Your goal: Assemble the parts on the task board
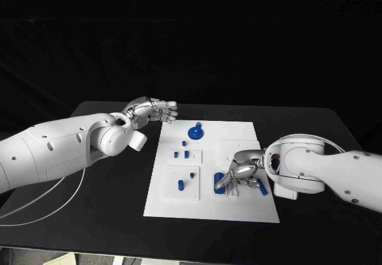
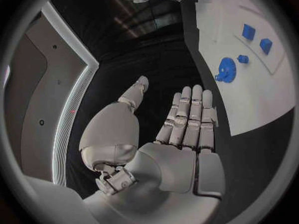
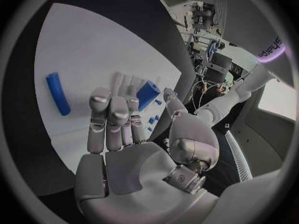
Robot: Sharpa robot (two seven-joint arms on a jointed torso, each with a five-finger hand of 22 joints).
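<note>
The right hand (image 1: 240,175) hangs well above the near right corner of the flat white rectangular task board (image 1: 239,138), its fingers curled downward above the small blue plastic parts there, probably to pick one up or seat it, though I cannot tell whether it actually grips one. A loose blue bar (image 3: 58,93) lies flat on the board below its fingertips. The left hand (image 1: 151,111) waits off the board's far left corner, fingers straight, holding nothing, while a blue gear-like part (image 1: 196,132) and small blue blocks (image 1: 185,143) lie on the board.
</note>
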